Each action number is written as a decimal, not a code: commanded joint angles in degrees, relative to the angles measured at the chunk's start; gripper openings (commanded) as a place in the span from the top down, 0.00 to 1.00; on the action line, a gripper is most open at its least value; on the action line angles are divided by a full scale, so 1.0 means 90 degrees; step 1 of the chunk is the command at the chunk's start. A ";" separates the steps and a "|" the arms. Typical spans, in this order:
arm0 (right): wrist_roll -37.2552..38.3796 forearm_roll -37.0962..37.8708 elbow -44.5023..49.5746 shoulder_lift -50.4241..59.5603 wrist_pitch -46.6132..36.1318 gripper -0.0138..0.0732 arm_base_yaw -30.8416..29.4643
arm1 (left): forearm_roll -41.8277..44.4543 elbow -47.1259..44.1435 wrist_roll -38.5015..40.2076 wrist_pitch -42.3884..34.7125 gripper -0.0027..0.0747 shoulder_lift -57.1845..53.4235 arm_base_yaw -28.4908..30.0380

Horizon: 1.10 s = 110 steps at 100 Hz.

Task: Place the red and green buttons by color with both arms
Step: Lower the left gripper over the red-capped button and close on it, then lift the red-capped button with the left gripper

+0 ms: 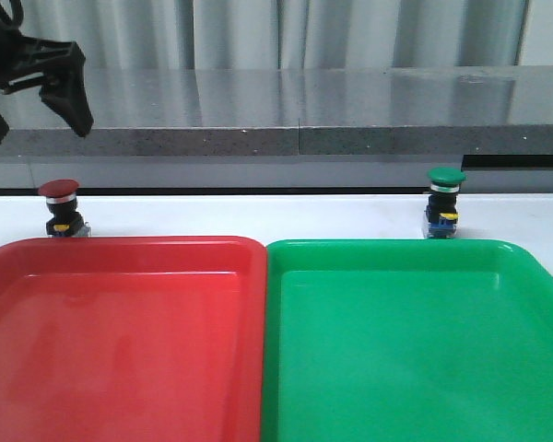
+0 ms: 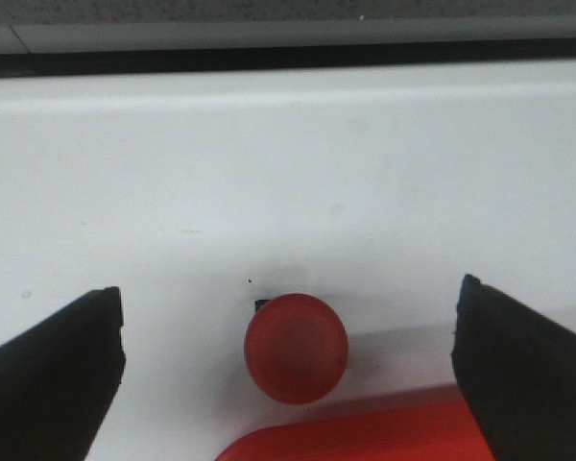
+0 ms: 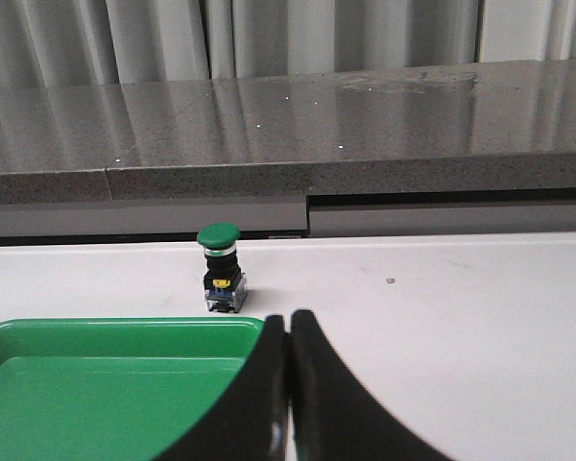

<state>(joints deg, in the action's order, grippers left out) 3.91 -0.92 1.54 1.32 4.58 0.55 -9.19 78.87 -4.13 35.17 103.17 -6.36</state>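
Front view gives you 2 trays side by side on the white tabletop (image 1: 258, 216): the red tray (image 1: 120, 341) on the left, the green tray (image 1: 415, 341) on the right, their inner rims touching. The red button (image 1: 61, 208) stands upright on the tabletop just behind the red tray's far left corner. The green button (image 1: 444, 201) stands upright just behind the green tray's far rim, toward its right side. Neither button is in a tray.

Your left gripper (image 1: 39, 109) hangs high above the red button, its fingers spread wide and holding nothing. From the left wrist you look straight down on the red cap (image 2: 296, 348), centred between the 2 fingers (image 2: 53, 370) and well clear of both, with the red tray's edge (image 2: 365, 437) just beside it.

Your right gripper (image 3: 289, 384) has its fingers pressed together with nothing between them. From the right wrist, the green button (image 3: 221, 267) stands apart from it, near the green tray's corner (image 3: 115, 384).
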 commanded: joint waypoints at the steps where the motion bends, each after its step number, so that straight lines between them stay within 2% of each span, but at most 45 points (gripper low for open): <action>1: -0.0040 0.0058 -0.0095 0.0033 -0.0552 0.91 0.0012 | -0.0009 0.0323 0.0084 -0.0255 0.11 -0.0073 -0.0096; 40: -0.0040 0.0058 -0.0095 0.0033 -0.0552 0.91 0.0012 | 0.0263 0.0370 0.0084 -0.0148 0.11 0.0610 -0.0258; 52: -0.0040 0.0058 -0.0095 0.0033 -0.0552 0.91 0.0012 | 0.0263 0.0370 0.0084 -0.0135 0.14 0.0645 -0.0258; 85: -0.0040 0.0058 -0.0095 0.0033 -0.0552 0.91 0.0012 | 0.0263 0.0370 0.0084 -0.0020 0.41 0.0674 -0.0258; 110: -0.0040 0.0058 -0.0095 0.0033 -0.0552 0.91 0.0012 | 0.0263 0.0370 0.0084 -0.0020 0.78 0.0674 -0.0258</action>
<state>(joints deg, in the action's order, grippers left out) 3.91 -0.92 1.54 1.32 4.58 0.55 -6.53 80.43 -4.00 36.59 111.72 -8.48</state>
